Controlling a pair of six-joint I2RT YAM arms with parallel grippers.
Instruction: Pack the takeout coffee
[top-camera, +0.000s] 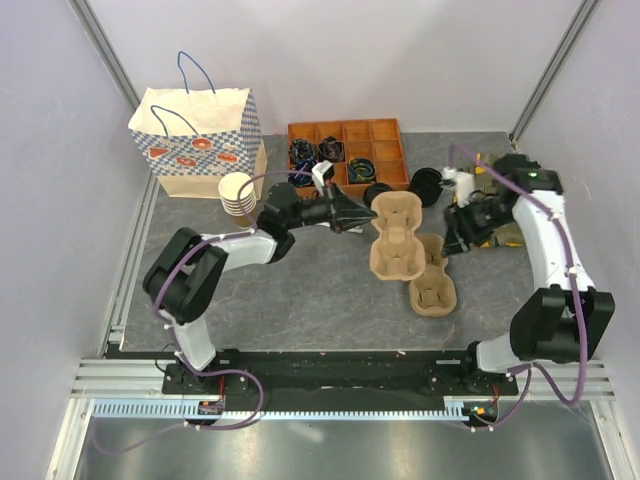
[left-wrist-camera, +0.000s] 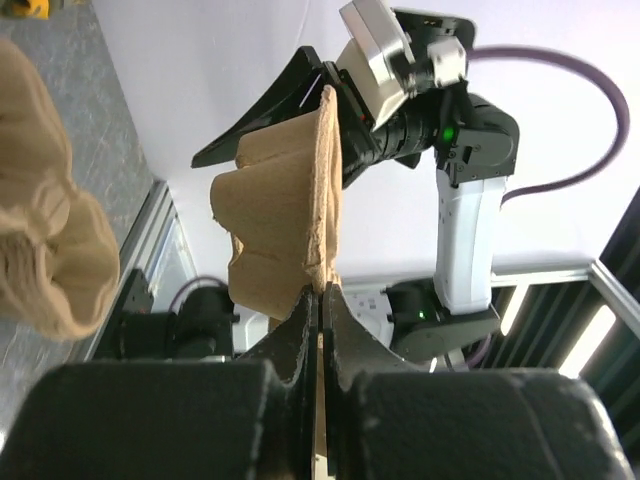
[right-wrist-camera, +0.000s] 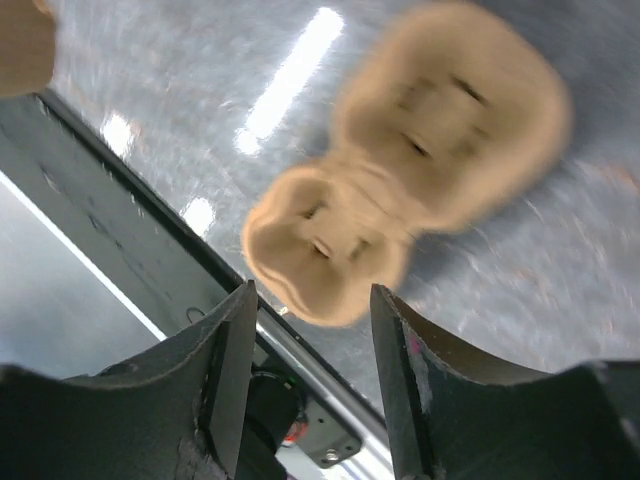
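Observation:
My left gripper (top-camera: 360, 215) is shut on the edge of a tan pulp cup carrier (top-camera: 395, 232) at mid table. In the left wrist view the jaws (left-wrist-camera: 320, 300) pinch the rim of the carrier (left-wrist-camera: 285, 200), which stands up in front of them. A second carrier (top-camera: 432, 282) lies on the table just right of it. My right gripper (top-camera: 456, 236) is open and empty beside the carriers. In the right wrist view (right-wrist-camera: 310, 335) it hovers over the second carrier (right-wrist-camera: 400, 200), which looks blurred. I cannot make out a lidded tan coffee cup.
A patterned paper bag (top-camera: 200, 140) stands at the back left, with a stack of lidless paper cups (top-camera: 237, 192) beside it. A wooden compartment tray (top-camera: 350, 150) sits at the back. Round black lids (top-camera: 427, 185) lie right of the tray. A yellow item (top-camera: 500, 236) lies under the right arm.

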